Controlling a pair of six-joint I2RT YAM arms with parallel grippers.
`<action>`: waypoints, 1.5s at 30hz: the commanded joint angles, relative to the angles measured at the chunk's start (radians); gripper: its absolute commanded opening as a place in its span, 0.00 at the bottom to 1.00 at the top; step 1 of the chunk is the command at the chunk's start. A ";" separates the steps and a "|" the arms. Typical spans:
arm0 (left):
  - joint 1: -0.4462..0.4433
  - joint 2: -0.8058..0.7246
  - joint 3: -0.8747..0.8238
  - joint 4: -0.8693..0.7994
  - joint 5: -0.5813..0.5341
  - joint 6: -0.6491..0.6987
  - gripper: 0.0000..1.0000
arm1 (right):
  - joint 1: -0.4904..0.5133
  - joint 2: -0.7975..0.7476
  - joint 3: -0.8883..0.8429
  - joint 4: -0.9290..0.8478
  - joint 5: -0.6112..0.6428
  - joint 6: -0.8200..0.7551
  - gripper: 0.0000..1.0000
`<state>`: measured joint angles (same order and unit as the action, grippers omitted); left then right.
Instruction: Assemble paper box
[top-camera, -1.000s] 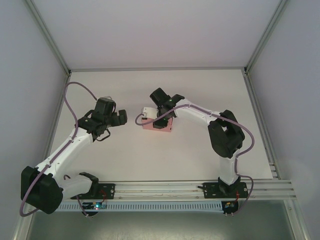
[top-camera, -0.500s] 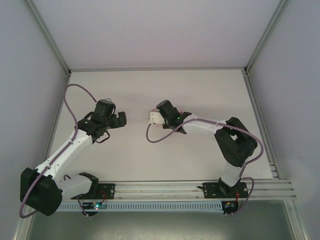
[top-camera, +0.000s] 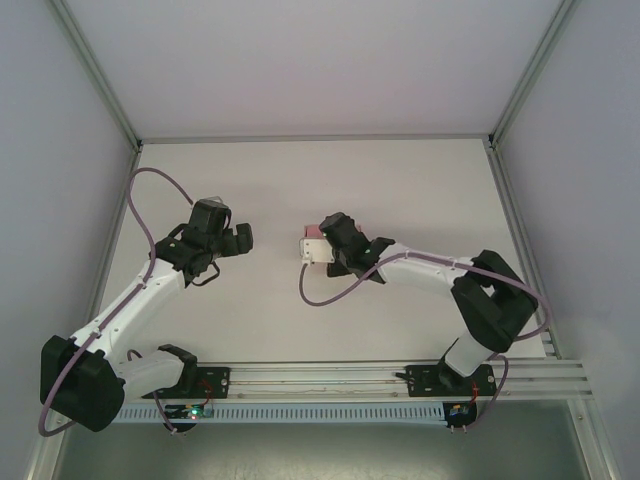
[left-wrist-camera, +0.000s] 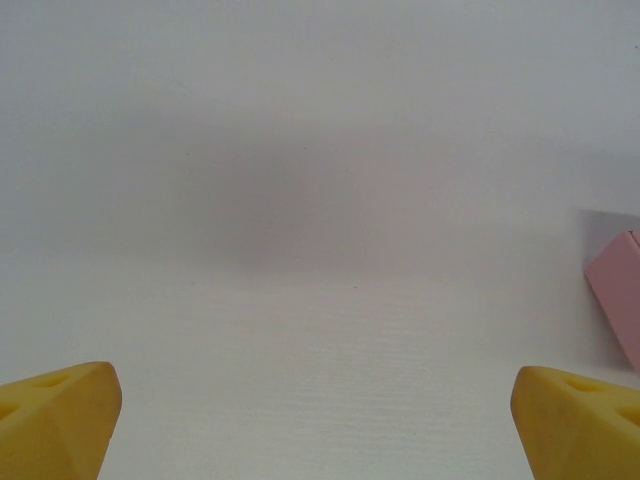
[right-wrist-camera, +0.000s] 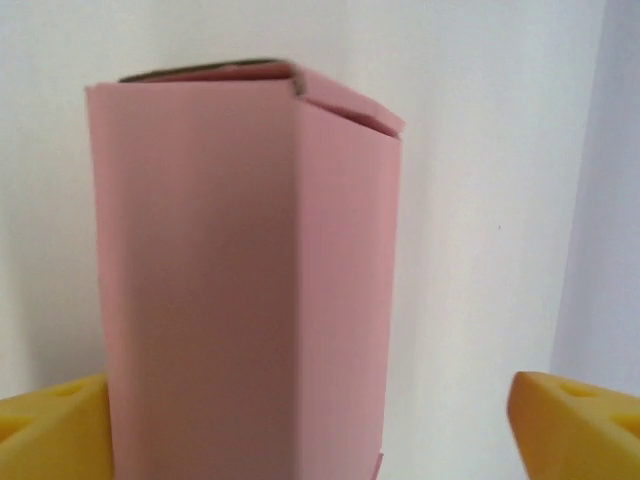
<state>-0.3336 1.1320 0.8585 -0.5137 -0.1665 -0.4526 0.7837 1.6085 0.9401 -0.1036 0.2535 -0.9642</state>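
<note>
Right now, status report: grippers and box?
Left gripper open, empty. Right gripper open, straddling the paper box. Box formed, far-end flap sticking out.

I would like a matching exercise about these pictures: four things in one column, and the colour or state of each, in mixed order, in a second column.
Column one:
1. paper box
2. left jaws
3. right jaws
4. cable on the left arm

Column two:
a. open, bare table between them
b. purple
c. open, the box between them
d. pink

Pairs: 1-d, 2-a, 3-c, 4-b.
</note>
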 joint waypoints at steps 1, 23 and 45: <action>0.004 -0.008 -0.007 0.029 -0.036 0.009 1.00 | 0.011 -0.071 0.007 -0.116 -0.083 0.075 0.98; 0.275 0.107 -0.297 0.740 -0.111 0.288 1.00 | -0.653 -0.523 -0.539 0.564 -0.028 1.121 0.98; 0.334 0.428 -0.458 1.388 0.118 0.411 1.00 | -0.791 -0.113 -0.588 1.051 -0.268 0.970 0.98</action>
<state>-0.0193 1.5726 0.3779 0.7708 -0.0624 -0.0589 -0.0212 1.5330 0.2436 1.0592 0.0235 0.0376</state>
